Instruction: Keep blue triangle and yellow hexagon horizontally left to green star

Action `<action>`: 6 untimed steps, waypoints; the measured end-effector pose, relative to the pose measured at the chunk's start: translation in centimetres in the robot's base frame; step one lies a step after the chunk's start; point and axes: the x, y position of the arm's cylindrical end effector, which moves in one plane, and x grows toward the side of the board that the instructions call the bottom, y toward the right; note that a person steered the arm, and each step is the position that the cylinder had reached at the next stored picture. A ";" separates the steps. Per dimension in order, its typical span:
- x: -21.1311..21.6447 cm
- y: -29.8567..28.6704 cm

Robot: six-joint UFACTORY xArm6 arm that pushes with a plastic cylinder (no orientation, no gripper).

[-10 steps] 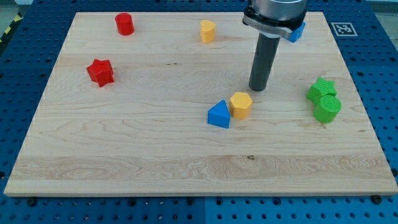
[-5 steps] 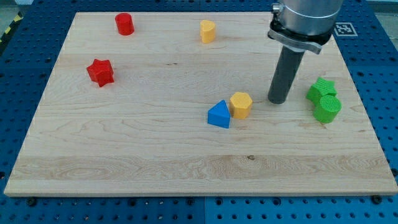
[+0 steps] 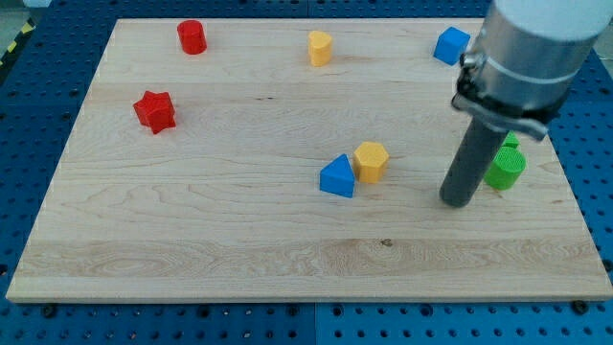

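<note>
Wooden board (image 3: 192, 240) on a blue perforated table (image 3: 29, 115). Red cylinder (image 3: 192, 36) near the board's top-left corner; red star (image 3: 154, 111) below it, further left. Yellow heart-shaped block (image 3: 320, 47), top centre. Blue cube (image 3: 450, 45) top right. Green cylinder (image 3: 508, 168) near right edge, partly hidden.

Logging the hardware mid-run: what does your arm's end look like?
A straight, dark grey cylindrical rod ending at my tip, hanging from a wider light grey cylindrical housing with a dark collar at the joint. No pincer, cables or markings show.
</note>
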 end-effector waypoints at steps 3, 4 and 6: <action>-5.7 -11.3; -6.8 -11.2; -4.0 -7.9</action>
